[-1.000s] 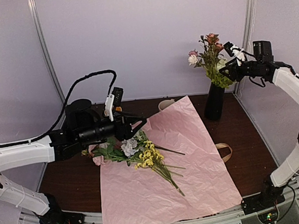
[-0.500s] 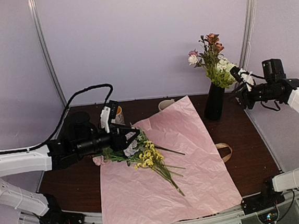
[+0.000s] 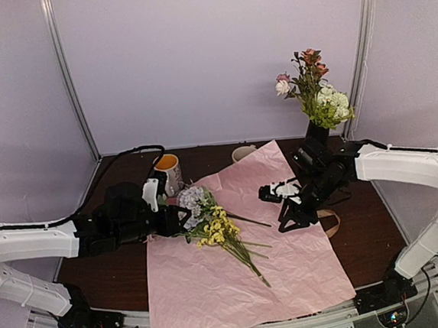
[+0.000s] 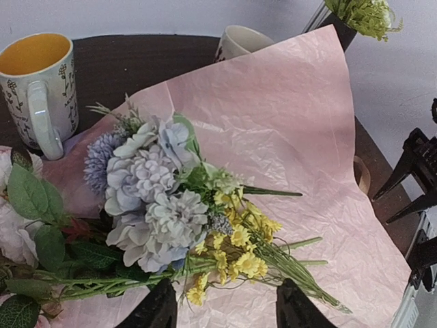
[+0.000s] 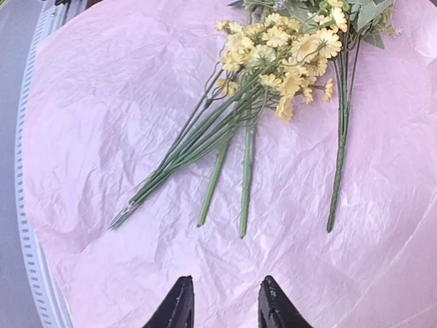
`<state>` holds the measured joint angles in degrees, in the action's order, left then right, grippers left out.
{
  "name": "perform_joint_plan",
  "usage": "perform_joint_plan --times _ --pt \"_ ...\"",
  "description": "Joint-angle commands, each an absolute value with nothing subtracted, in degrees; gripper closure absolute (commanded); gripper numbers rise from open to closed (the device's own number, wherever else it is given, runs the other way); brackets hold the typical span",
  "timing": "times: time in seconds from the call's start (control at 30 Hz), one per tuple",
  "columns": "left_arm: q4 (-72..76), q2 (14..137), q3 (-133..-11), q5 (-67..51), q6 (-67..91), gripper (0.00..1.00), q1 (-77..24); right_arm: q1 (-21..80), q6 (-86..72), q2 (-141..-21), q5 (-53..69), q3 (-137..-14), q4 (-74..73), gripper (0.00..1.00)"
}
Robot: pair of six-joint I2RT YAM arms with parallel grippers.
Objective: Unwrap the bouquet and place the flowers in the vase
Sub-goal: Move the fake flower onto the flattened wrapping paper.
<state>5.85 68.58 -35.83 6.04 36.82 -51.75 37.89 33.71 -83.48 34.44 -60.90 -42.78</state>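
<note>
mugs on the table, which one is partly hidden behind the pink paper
The cream mug at the back: the pink paper covers its lower part. The mug with the orange inside stands uncovered further left.

clr: pink paper (image 3: 305, 268) past stems (image 3: 247, 261) | obst: mug (image 3: 169, 171) bhd flowers (image 3: 200, 215)

Top external: fixed high behind the near edge of the table (image 3: 371, 235), faced forward and downward; the whole workspace is seen from afar.
Left wrist: held low, aimed rightward across the flowers (image 4: 157, 198) at close range.
Right wrist: pointed steeply down, close above the pink paper (image 5: 123, 102).
Shared: the yellow cluster (image 3: 218, 229) and the pink paper are seen in all three.
</note>
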Motion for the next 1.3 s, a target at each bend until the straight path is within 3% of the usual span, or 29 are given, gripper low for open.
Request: perform_joint_plan --times 0.0,0.27,0.43,0.9,1.17,1.27 --pt "2.80 68.25 -36.55 12.65 42.23 0.48 -51.86 41.75 29.04 -95.11 27.14 -69.55 -38.11 0.68" --pt "-5.60 64.13 -35.43 19.73 46.89 0.48 -51.86 47.05 25.13 -103.95 31.56 -77.22 -38.08 0.69" --pt "-7.12 61.06 -33.85 24.49 47.43 0.47 -51.86 52.80 24.12 -106.57 24.92 -77.57 -39.49 0.71" --pt "-5.21 63.44 -34.12 24.50 45.29 0.47 -51.86 51.46 24.46 -108.82 14.70 -75.45 -39.90 0.74" --pt "-5.86 63.46 -34.91 24.32 44.95 0.47 -51.86 51.12 22.18 -111.41 26.50 -79.79 -40.11 0.58" --pt "-6.40 62.48 -34.56 24.71 45.20 0.47 -51.86 51.13 19.73 -112.21 29.30 -81.60 -40.18 0.57"
